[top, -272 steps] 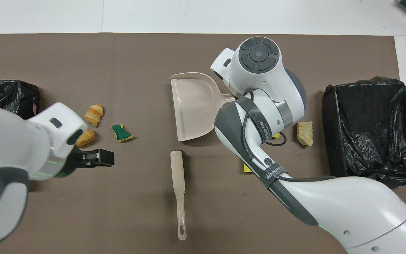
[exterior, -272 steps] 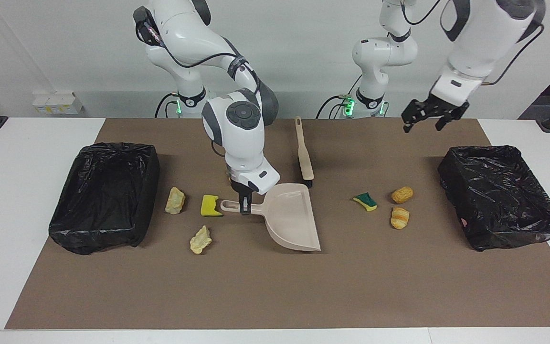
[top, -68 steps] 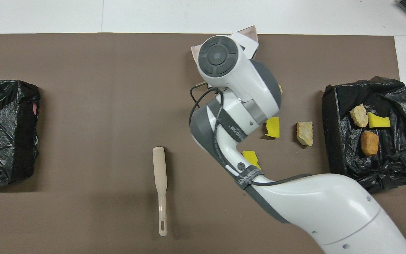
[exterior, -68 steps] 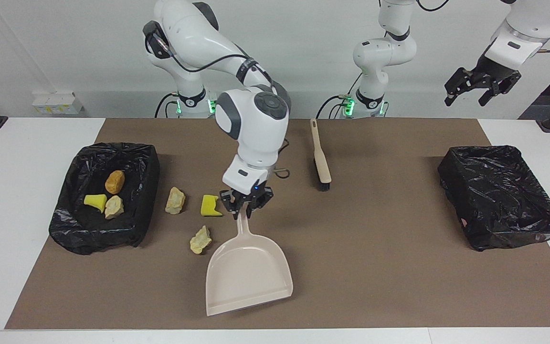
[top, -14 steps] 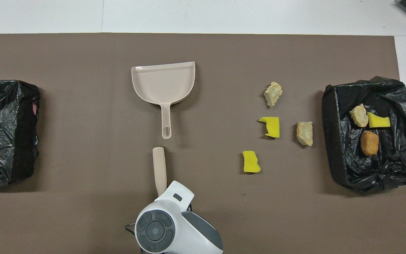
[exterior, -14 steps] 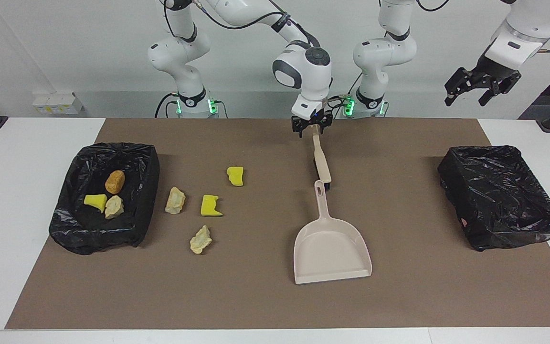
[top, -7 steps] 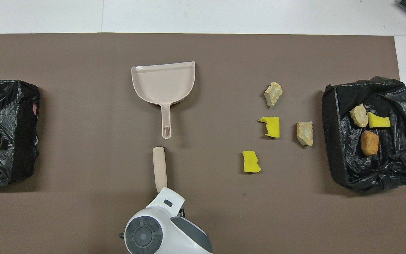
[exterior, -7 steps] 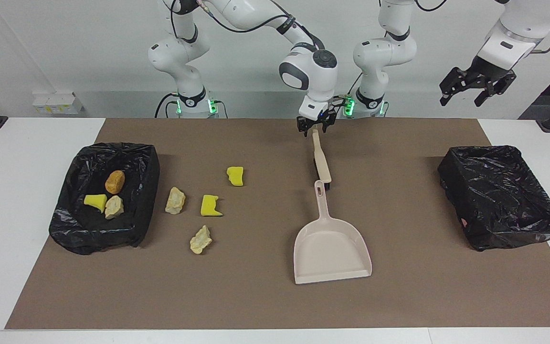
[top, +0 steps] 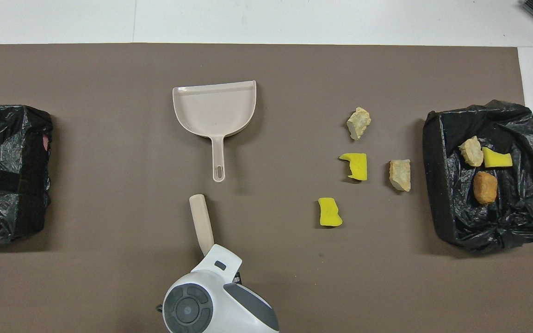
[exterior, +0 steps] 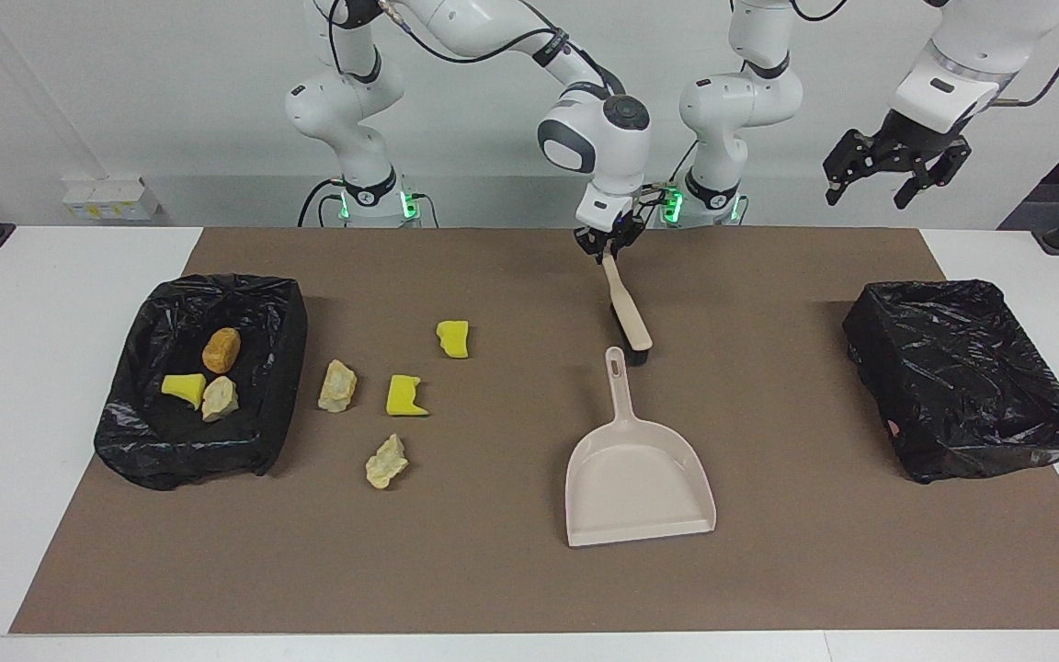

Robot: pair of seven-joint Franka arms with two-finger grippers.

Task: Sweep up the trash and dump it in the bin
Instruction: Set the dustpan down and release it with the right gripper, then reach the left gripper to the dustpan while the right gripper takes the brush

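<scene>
Scraps (exterior: 387, 461) lie loose beside the bin (exterior: 139, 441), light and soft. I have the right gripper (exterior: 609, 248) clamped on the stiff brush (exterior: 626, 308) handle; the left gripper (exterior: 888, 170) waits spread, empty.

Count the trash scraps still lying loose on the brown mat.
4: yellow sponge piece nearest the robots, notched yellow sponge piece, beige lump beside the filled black-lined bin, beige lump farthest out. None appear hidden.

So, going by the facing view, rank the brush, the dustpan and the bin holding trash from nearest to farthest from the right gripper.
1. brush: in the right gripper.
2. dustpan: mid-table, farther from the robots than the brush.
3. bin holding trash: at the right arm's end.
</scene>
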